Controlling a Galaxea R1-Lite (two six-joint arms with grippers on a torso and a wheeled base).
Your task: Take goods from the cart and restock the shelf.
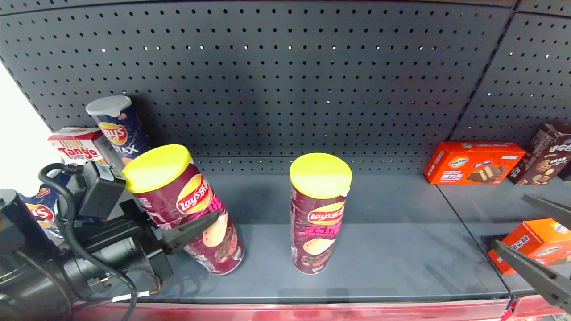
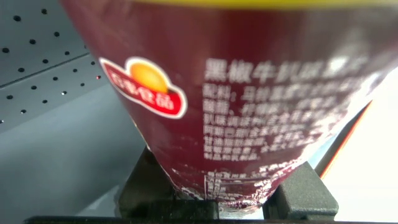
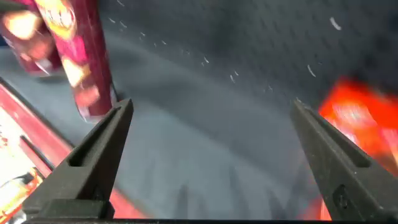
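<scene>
The chip can [image 1: 196,200] with the yellow lid is held around its middle by the left gripper [image 1: 183,225], whose fingers are closed on it. It is on the left part of the shelf [image 1: 401,249], clearly tilted, with the lid leaning to the left and the base at the shelf floor (touching or just above, I cannot tell). If the gripper opens at this angle, I think the can will fall on its side and roll toward the front edge or against the second can [image 1: 319,218], which stands upright near it. Bringing it upright too fast could also push the blue can [image 1: 118,127] behind it. The right gripper [image 1: 511,220] is wide open and empty near the orange box [image 1: 531,249].
</scene>
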